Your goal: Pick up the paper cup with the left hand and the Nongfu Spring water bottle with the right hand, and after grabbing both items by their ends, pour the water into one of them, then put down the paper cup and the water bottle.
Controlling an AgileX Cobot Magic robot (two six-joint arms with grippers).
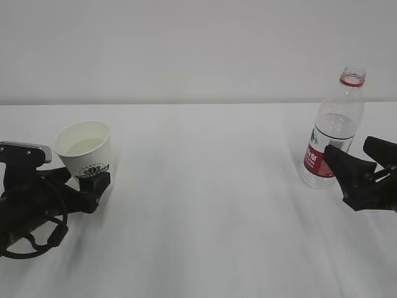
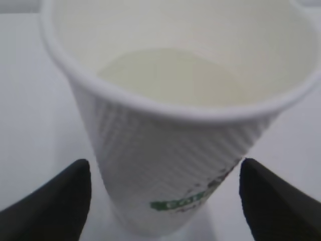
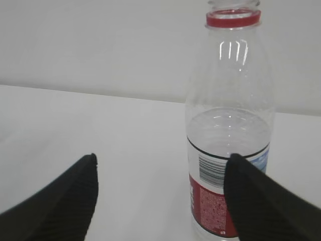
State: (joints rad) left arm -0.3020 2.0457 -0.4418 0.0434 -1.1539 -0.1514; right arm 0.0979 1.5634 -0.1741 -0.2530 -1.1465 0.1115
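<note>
The white surface (image 1: 205,205) carries both things, well apart. The Nongfu Spring water bottle (image 1: 332,133) stands upright, uncapped, just beyond the right hand's tool (image 1: 363,162), spread, gripping nothing. The paper cup (image 1: 87,155), holding water (image 2: 170,75), stands between the left hand's tool (image 2: 165,196), spread, not pinching. Nothing stands between.

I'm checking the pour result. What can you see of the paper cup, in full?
The paper cup is white, tapered and ribbed, with a green logo band low on its side. It stands on the white table, upright, and holds faintly yellowish liquid well below the rim. The left gripper sits open around its base; the wrist view shows both jaws clear of the wall.
</note>
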